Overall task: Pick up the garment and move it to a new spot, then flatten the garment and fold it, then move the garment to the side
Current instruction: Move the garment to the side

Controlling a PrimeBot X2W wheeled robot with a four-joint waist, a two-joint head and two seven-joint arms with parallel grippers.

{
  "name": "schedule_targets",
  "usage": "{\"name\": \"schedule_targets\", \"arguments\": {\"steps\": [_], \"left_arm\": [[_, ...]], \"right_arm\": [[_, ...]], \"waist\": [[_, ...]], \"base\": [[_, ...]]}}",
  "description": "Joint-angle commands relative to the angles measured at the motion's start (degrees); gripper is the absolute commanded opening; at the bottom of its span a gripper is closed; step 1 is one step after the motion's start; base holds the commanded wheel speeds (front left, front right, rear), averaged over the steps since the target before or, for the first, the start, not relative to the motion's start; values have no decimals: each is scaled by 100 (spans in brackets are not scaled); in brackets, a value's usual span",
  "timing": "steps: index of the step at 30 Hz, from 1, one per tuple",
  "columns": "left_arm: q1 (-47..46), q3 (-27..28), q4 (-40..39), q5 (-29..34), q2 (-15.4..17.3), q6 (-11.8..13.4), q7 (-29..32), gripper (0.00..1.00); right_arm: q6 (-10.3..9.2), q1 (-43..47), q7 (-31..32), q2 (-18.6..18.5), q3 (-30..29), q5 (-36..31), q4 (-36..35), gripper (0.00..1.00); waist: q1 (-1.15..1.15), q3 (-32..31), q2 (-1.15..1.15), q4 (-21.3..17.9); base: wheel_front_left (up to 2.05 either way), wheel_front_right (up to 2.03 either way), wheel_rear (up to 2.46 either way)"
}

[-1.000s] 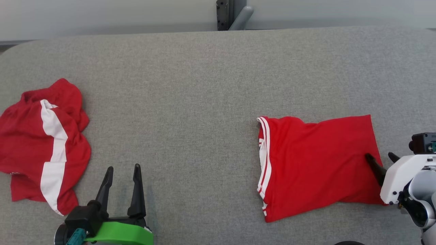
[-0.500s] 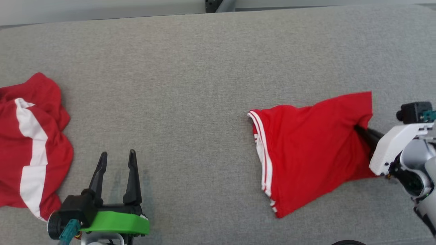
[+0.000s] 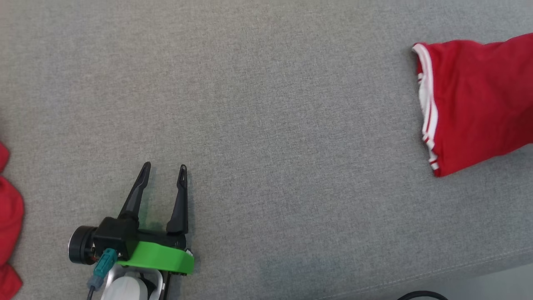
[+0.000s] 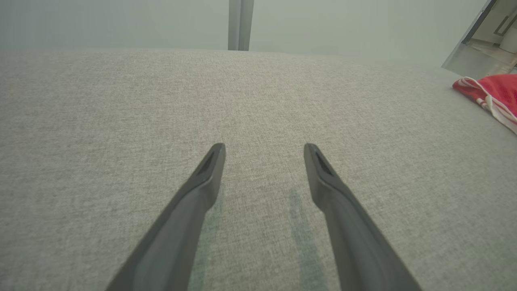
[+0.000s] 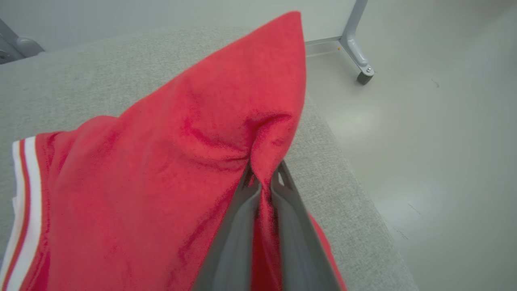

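The garment (image 3: 470,100) is red with white stripes along its hem and lies folded at the right edge of the grey table (image 3: 266,104). In the right wrist view my right gripper (image 5: 264,173) is shut on a pinched ridge of the garment (image 5: 161,169), which hangs from the grip in a raised peak. My left gripper (image 3: 165,166) rests low over bare table at the lower left, open with nothing between its fingers. The left wrist view shows the same open left gripper (image 4: 264,147) and the garment (image 4: 494,93) far off to the right.
A second red garment (image 3: 8,216) lies crumpled at the far left edge. The table's front edge (image 3: 458,271) runs across the lower right. Beyond the table's right end is pale floor (image 5: 424,121) and a wheeled frame leg (image 5: 357,56).
My right gripper has shut on the garment's right edge, lifted it and pulled it to the right. The head camera has moved too. The left gripper stays open.
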Motion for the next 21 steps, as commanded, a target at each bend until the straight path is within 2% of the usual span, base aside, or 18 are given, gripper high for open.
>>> {"name": "schedule_targets", "arguments": {"steps": [1,6,7,8,9,16,21], "left_arm": [[-63,-10,-8,68,80,-22,-2,100],[72,65,-62,89,121,-10,-2,100],[90,78,-92,89,119,-1,-2,100],[107,99,-119,86,113,24,-2,100],[127,108,-135,79,104,34,-1,100],[309,184,-213,-74,36,79,-2,100],[439,384,-78,-218,15,96,-2,100]], "right_arm": [[-10,-188,-127,-85,-44,-62,215,0],[-10,-701,-518,-155,-25,-314,997,0],[-9,-782,-641,-162,-19,-404,1125,5],[-10,-851,-736,-157,4,-496,1276,94],[-10,-897,-766,-131,38,-575,1453,100],[-10,-847,-1743,-174,289,-961,1485,100],[-10,-281,-2044,-79,410,-1155,561,100]], "waist": [[-1,287,69,-32],[-1,346,69,114],[-1,349,69,136],[-1,349,69,146],[-1,329,69,152],[-1,-201,69,212],[-1,-834,69,211]], "base": [[0,0,0],[0,0,0],[0,0,0],[0,0,0],[0,0,0],[0,0,0],[0,0,0]]}}
